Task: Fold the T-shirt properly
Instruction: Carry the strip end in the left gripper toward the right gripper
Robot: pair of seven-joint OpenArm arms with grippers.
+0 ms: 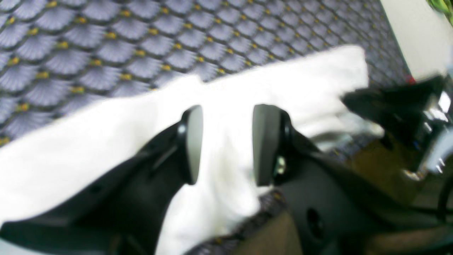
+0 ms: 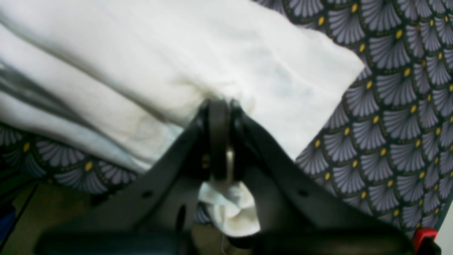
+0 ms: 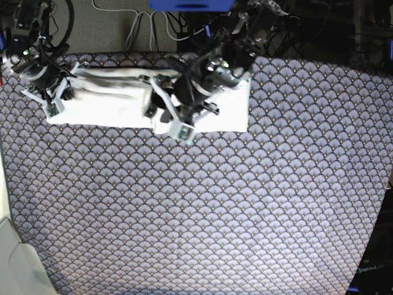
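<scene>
While right hand [image 2: 219, 106] pinches T-shirt [image 2: 177, 60], left hand [image 1: 226, 141] agape

No legible text, label or number in any view.

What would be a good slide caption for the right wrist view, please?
Right gripper jaws shut on the white T-shirt.

T-shirt [image 3: 110, 104] plain white; tablecloth [image 3: 215, 209] grey-lilac fan scales, yellow dots, dark ground
</scene>
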